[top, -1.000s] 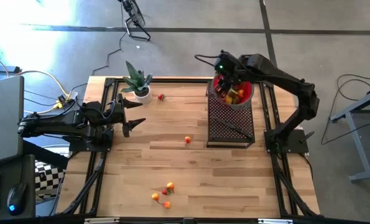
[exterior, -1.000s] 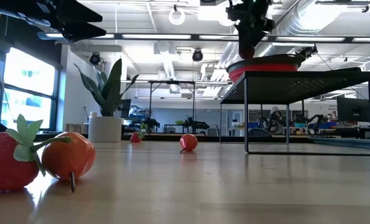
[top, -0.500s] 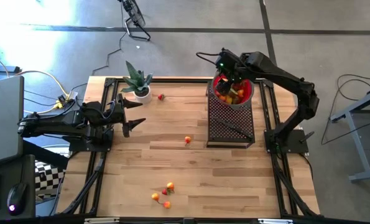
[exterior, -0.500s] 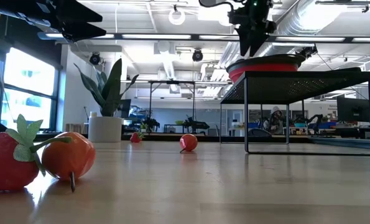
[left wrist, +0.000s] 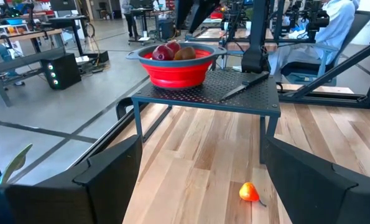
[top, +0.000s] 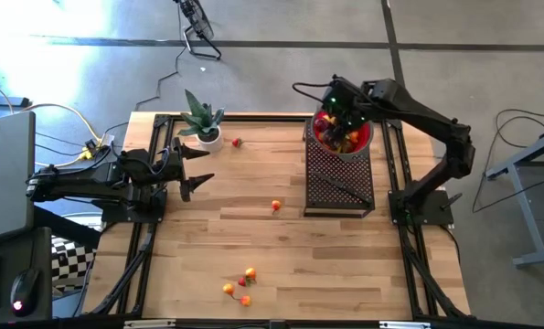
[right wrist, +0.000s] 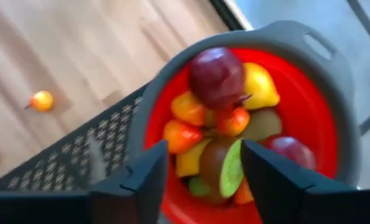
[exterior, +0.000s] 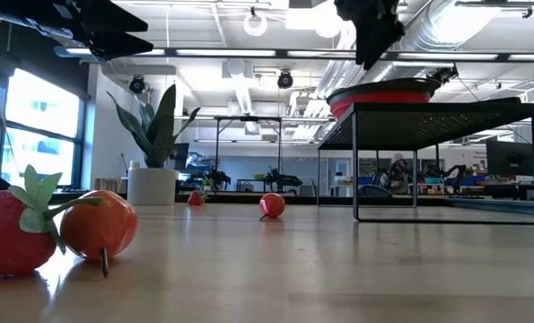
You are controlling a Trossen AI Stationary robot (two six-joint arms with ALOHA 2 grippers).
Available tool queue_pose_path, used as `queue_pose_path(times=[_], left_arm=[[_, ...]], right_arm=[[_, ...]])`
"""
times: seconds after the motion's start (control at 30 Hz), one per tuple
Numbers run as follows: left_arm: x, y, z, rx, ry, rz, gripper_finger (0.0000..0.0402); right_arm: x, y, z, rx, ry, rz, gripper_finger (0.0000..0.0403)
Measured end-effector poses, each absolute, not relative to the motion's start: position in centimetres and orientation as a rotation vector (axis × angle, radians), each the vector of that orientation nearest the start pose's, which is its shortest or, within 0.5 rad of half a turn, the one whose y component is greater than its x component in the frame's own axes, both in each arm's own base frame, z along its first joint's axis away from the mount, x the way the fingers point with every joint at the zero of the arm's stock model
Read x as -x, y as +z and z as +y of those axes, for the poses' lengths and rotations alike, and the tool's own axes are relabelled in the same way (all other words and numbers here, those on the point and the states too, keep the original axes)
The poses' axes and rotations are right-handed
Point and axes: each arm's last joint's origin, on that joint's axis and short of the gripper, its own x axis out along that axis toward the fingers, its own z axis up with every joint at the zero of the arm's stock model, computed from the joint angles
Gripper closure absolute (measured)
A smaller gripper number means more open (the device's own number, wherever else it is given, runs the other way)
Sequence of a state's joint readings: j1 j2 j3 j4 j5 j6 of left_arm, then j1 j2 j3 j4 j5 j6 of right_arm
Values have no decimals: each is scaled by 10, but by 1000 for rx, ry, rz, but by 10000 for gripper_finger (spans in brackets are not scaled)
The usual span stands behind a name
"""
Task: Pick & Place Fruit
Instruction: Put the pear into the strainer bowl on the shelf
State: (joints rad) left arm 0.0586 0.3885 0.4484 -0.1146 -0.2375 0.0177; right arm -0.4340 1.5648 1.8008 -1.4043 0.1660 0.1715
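**Bowl mostly filled, a few fruit left on tabletop**

Most fruit [right wrist: 217, 79] already sits piled in the red bowl [top: 364, 142] on the black mesh stand [top: 339, 183]. Approx. five pieces remain on the tabletop [top: 253, 228]: one near the potted plant [top: 201, 122], one mid-table [top: 276, 206], a cluster [top: 241, 284] at the front edge. Right pincer [right wrist: 203, 165] hovers directly above the bowl, fingers apart, holding nothing. Left pincer [top: 201, 166] waits wide open at the left side, well apart from the loose fruit.

The right gripper [top: 337, 117] hangs over the bowl [top: 364, 139] of fruit [right wrist: 217, 78] on the rack [top: 340, 183]. Loose fruit [top: 276, 206] lies leftward between it and the left gripper [top: 202, 166].
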Motion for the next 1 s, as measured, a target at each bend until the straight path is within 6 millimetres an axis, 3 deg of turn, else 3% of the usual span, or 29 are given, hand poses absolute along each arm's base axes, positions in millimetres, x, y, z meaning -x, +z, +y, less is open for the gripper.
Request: queue_pose_path(times=[0.27, 0.47, 1.0], left_arm=[[-112, 273, 13, -22, 296, 57, 74], [-112, 273, 13, -23, 295, 57, 74], [-112, 273, 13, -24, 295, 58, 74]], right_arm=[[-240, 409, -86, -284, -448, 1015, 327], [-237, 385, -56, -266, -265, 812, 391], [-256, 310, 10, -135, 116, 222, 400]])
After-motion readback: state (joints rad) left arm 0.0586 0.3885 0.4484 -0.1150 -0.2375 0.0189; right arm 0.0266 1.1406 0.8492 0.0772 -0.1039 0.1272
